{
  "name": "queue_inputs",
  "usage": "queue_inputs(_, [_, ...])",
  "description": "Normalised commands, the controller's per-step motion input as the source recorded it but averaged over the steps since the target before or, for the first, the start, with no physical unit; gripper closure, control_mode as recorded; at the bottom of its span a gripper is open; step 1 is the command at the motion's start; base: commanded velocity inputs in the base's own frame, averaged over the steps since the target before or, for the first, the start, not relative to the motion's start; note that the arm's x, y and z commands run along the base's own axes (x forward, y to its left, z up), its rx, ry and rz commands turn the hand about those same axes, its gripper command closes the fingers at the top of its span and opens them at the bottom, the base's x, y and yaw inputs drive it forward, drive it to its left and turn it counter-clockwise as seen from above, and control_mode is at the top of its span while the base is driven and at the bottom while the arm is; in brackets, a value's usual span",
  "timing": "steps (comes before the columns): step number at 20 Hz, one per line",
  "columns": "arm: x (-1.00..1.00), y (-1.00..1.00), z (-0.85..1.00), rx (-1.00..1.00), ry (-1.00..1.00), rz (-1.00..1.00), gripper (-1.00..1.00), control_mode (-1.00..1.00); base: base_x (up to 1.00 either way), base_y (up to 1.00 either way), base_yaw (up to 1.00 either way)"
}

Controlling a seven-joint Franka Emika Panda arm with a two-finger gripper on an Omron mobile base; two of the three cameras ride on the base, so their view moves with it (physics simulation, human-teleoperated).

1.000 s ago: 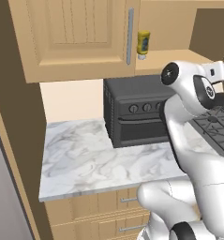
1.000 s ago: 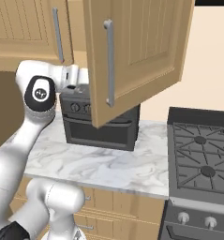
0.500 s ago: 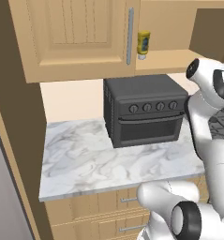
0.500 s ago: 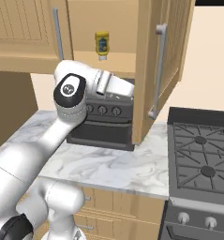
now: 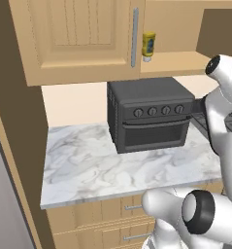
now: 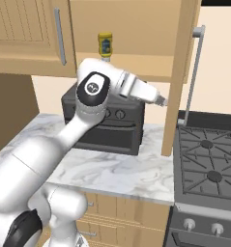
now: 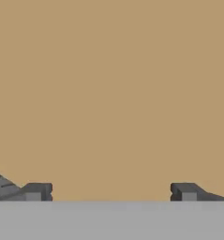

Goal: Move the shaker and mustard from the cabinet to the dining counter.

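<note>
Pincer [image 7: 111,191] spread wide, empty, facing the swung-out cabinet door [image 6: 177,72] (wood fills its camera). Mustard [image 6: 105,45] stands upside down on the cabinet shelf; pull clear of the door, then approach it level

Both base views look forward and down from behind the arm — sharing the black oven [image 5: 149,114] and marble worktop [image 5: 88,165]; the hand view presses close against plain wood.

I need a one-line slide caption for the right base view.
Open gripper beside the opened cabinet door; mustard waits on the shelf.
</note>
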Motion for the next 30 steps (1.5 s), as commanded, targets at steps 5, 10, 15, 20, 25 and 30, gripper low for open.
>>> queue_inputs(5, [0.00,0.67,0.00,0.19,-0.39,0.28,-1.00,-1.00,0.00,0.00,0.00])
queue_inputs(10, [-0.01,0.84,0.00,0.20,-0.34,0.48,-1.00,-1.00,0.00,0.00,0.00])
queue_inputs(15, [0.04,0.90,0.09,0.12,-0.04,0.61,-1.00,-1.00,0.00,0.00,0.00])
queue_inputs(20, [0.02,0.90,0.12,0.03,0.00,0.65,-1.00,-1.00,0.00,0.00,0.00])
queue_inputs(25, [0.00,0.78,0.12,0.00,0.00,0.60,-1.00,-1.00,0.00,0.00,0.00])
queue_inputs(30, [0.00,0.75,0.22,0.00,-0.03,0.30,-1.00,-1.00,0.00,0.00,0.00])
